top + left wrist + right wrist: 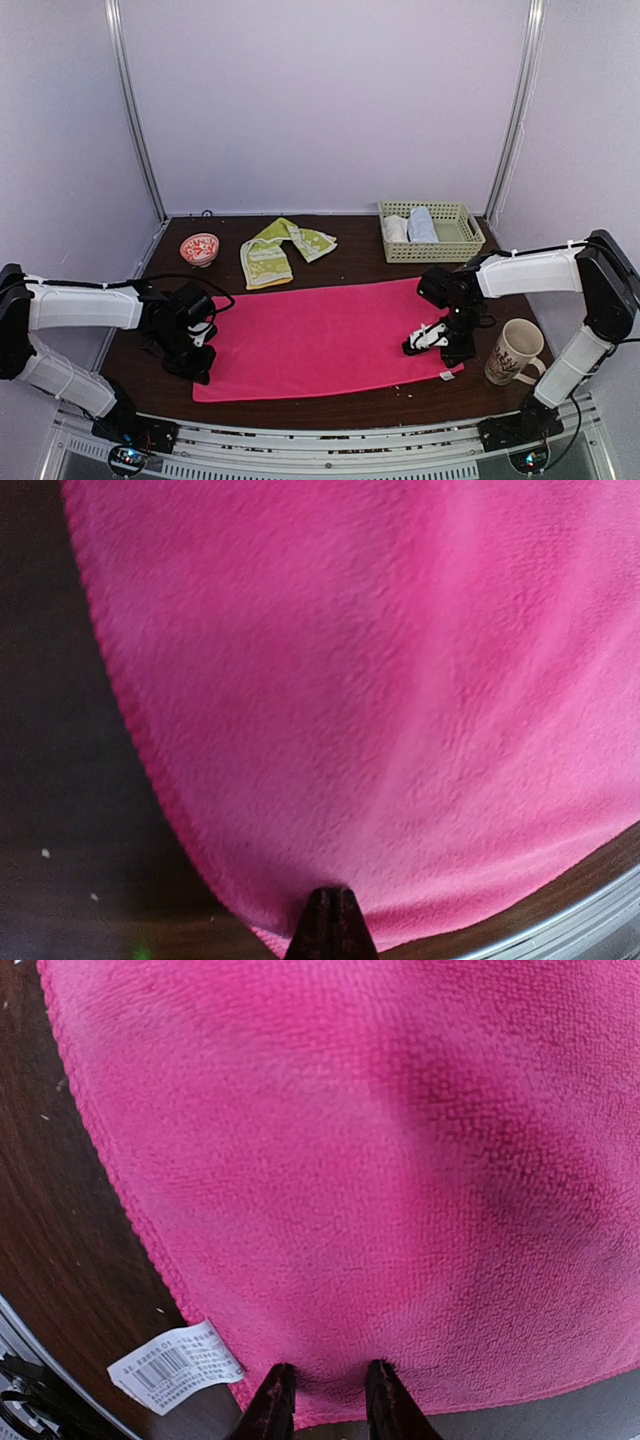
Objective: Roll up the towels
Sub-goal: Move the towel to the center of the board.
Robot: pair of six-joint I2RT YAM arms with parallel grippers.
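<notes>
**Overhead and wrist views.** We see the pink towel (320, 335), a long rectangle of nubbly microfibre with a stitched hem. It is spread flat across the middle of the dark wood-grain table (355, 262). The left gripper (330, 928) sits at the towel's near left corner, its dark fingers pressed together into one tapered point. We cannot tell whether any cloth is caught between them. The right gripper (328, 1402) stands at the near right edge, its two fingers parted, with flat pink hem showing between them. It is just beside a white printed care label (175, 1365). The yellow-green towel (283, 250), patterned with cream patches, lies crumpled in soft folds just behind the pink towel's far edge. Also on the table are a round red-and-white bowl (199, 247), a slotted plastic basket (430, 250) and a cylindrical mug (513, 352).
</notes>
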